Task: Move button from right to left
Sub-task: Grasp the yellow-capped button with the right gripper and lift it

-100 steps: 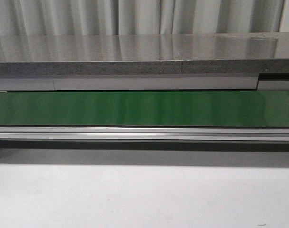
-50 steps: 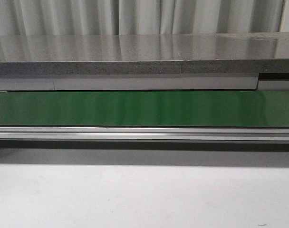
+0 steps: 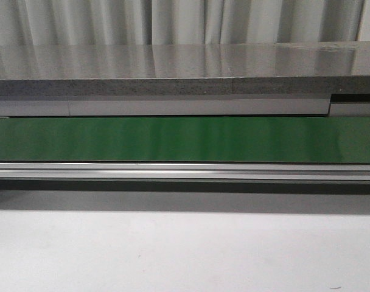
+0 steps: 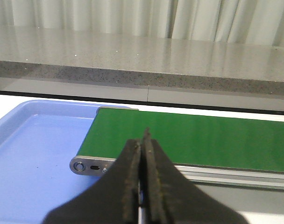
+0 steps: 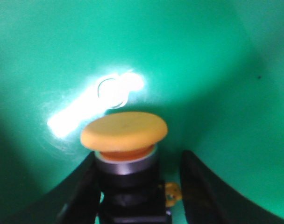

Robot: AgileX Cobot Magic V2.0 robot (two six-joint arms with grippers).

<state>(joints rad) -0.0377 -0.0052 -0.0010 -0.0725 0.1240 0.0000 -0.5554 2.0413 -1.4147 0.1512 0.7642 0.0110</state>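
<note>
From where I sit, the front view gives me nothing new: the long green conveyor belt and the grey speckled stone counter behind it look the same as they did a second ago and half a second ago, with neither arm nor the button in that view. So I judge any recent change lies only where the wrist cameras see it.

On the right wrist view, the small push-button with a round yellow-orange cap on a black body stands between the two dark fingers of the right gripper, over a glossy green surface. The left-hand finger looks pressed against the body; the other stands a little apart, so I cannot tell whether the grip has closed. I take it the pickup is under way and the carry leftward is not begun.

The left gripper has its fingers pressed together, holding nothing, aimed at the belt's end roller beside a pale blue plastic tray, below the counter's front edge.
</note>
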